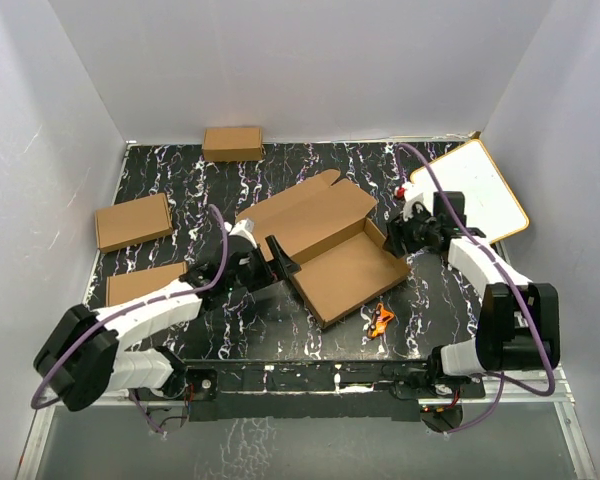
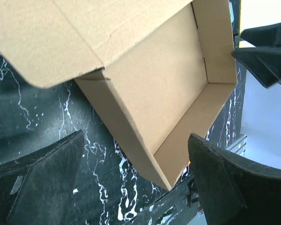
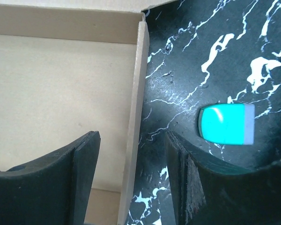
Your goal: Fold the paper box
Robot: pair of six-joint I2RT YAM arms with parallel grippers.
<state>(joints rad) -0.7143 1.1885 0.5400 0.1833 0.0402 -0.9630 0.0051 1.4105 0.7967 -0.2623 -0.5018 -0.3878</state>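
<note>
From above, your paper box (image 1: pixel 348 272) sat in the middle of the black counter (image 1: pixel 170 180). It was folded into a low tray, with its big lid flap (image 1: pixel 310 212) lying open toward the back. Your left jaws were just beside the box's left wall, and your right jaws were at its right corner. Three small boxes (image 1: pixel 133 221) lay to the left and back, a white board (image 1: pixel 480 190) lay at the back right, and a little orange thing (image 1: pixel 382 320) lay near the box's front. From your left wrist, the two black fingers (image 2: pixel 37 187) stood wide apart, so those jaws were open and held nothing. The box's near corner sat between them, a bit ahead. From your right wrist, the jaws were open too. One finger (image 3: pixel 51 187) was inside the box and the other was outside. The box's side wall (image 3: pixel 133 117) stood between them, and neither one touched it. A blue-green block (image 3: pixel 225 123) lay on the counter near that wall.
</note>
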